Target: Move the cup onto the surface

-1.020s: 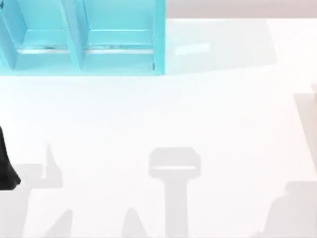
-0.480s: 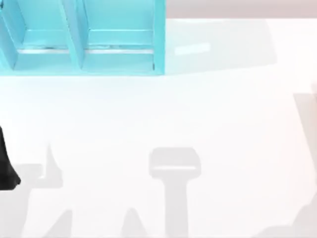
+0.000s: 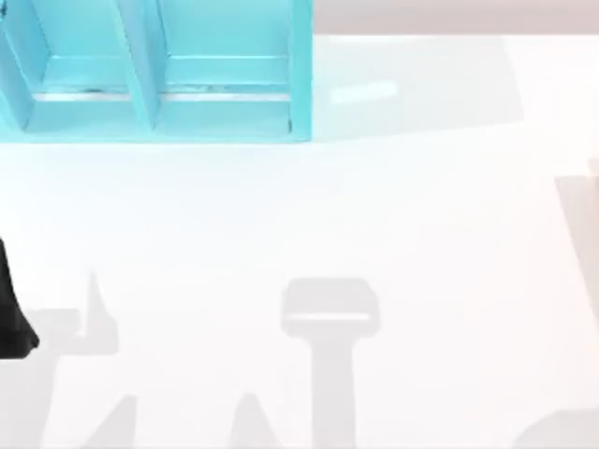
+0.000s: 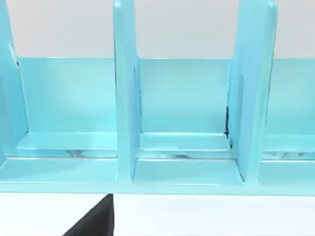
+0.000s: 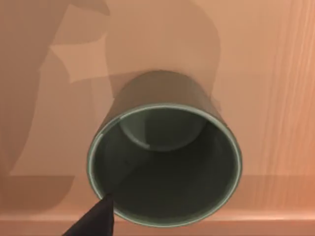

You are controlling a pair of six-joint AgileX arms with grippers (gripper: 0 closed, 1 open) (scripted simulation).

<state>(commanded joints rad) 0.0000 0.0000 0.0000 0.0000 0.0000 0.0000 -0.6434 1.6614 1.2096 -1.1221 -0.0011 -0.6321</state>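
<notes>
The cup, dark olive-grey and without a handle, stands upright on a peach-brown wood-grained ledge. The right wrist view looks down into its open mouth. A black part of my right gripper shows at the cup's near rim. The surface, a glossy white tabletop, spreads across the top view. A black part of my left arm sits at the table's far left edge. A black part of my left gripper points at the shelf.
A turquoise-blue shelf unit with open compartments stands at the back left of the table. Grey arm shadows lie along the front of the tabletop.
The grey shadow at the front right of the tabletop has shrunk toward the bottom right corner. The left arm has not moved.
</notes>
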